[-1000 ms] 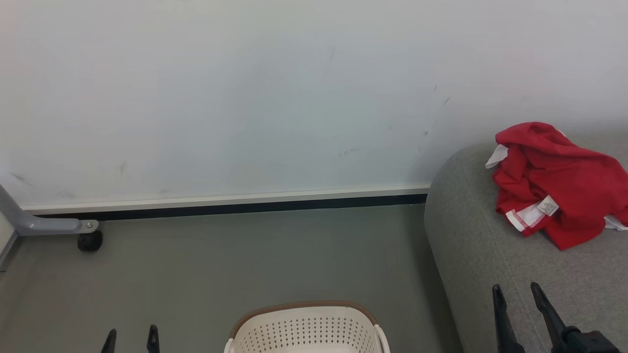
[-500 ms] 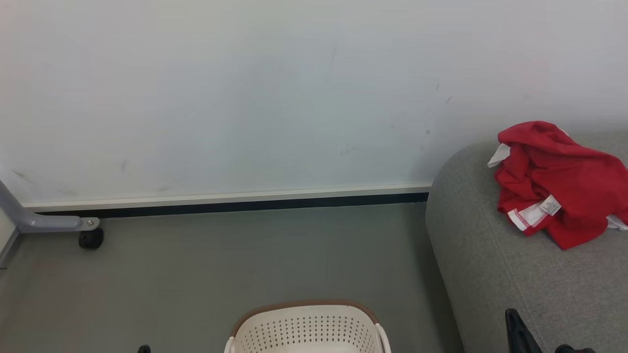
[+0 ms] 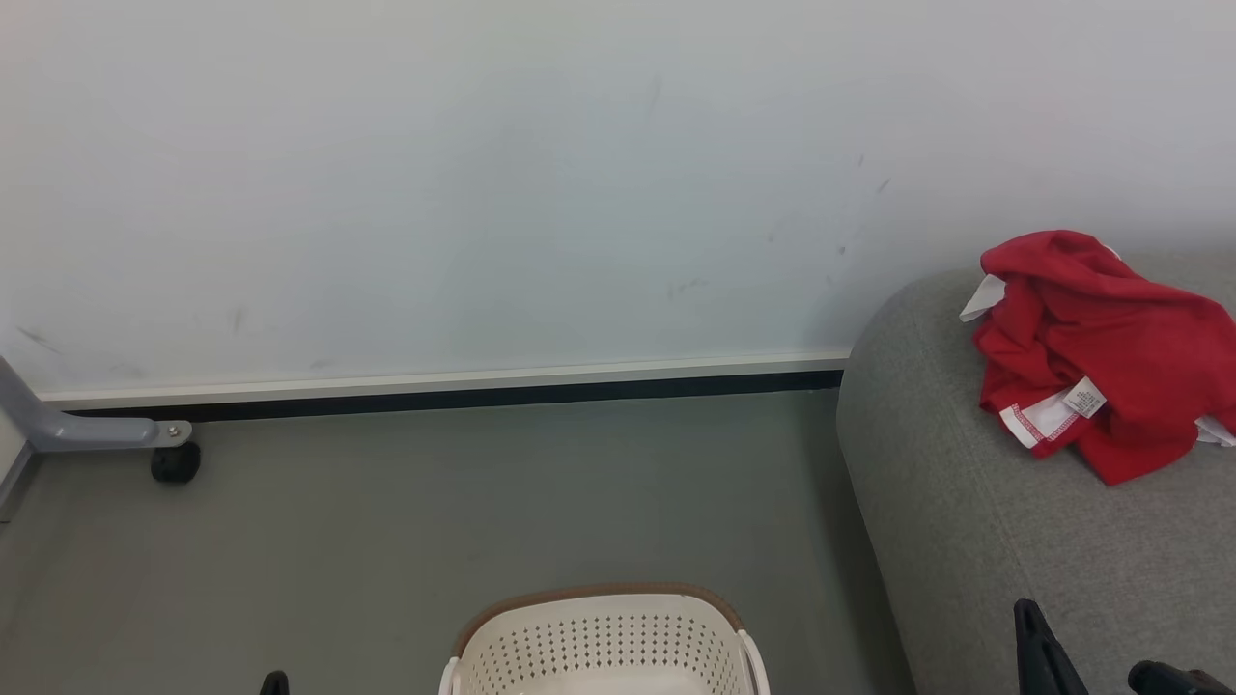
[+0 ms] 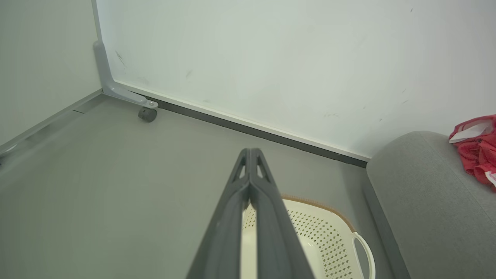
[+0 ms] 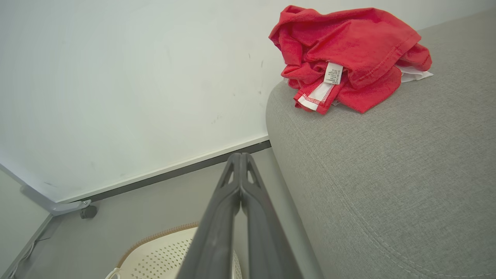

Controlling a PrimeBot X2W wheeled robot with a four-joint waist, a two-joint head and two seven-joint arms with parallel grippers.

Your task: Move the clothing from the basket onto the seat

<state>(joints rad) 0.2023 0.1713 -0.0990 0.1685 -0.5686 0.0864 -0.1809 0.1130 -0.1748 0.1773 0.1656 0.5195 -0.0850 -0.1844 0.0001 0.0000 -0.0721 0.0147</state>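
The red clothing (image 3: 1101,347) lies crumpled on the grey seat (image 3: 966,502) at the right, its white band and label showing; it also appears in the right wrist view (image 5: 348,50) and the left wrist view (image 4: 478,151). The cream basket (image 3: 599,591) with its brown rim stands on the floor at the bottom centre, left of the seat. What shows of its inside is pale plastic. My left gripper (image 4: 250,153) is shut on nothing, above the basket's left side. My right gripper (image 5: 240,157) is shut on nothing, over the seat's rounded edge, well short of the clothing.
A white wall with a dark baseboard (image 3: 463,398) runs behind the grey floor. A grey metal leg with a black caster (image 3: 176,461) stands at the far left. In the head view only a fingertip of each gripper shows, left (image 3: 274,683) and right (image 3: 1031,627).
Both grippers have gone from open to shut and sunk toward the bottom edge of the head view. The view has shifted slightly. The clothing lies as before.
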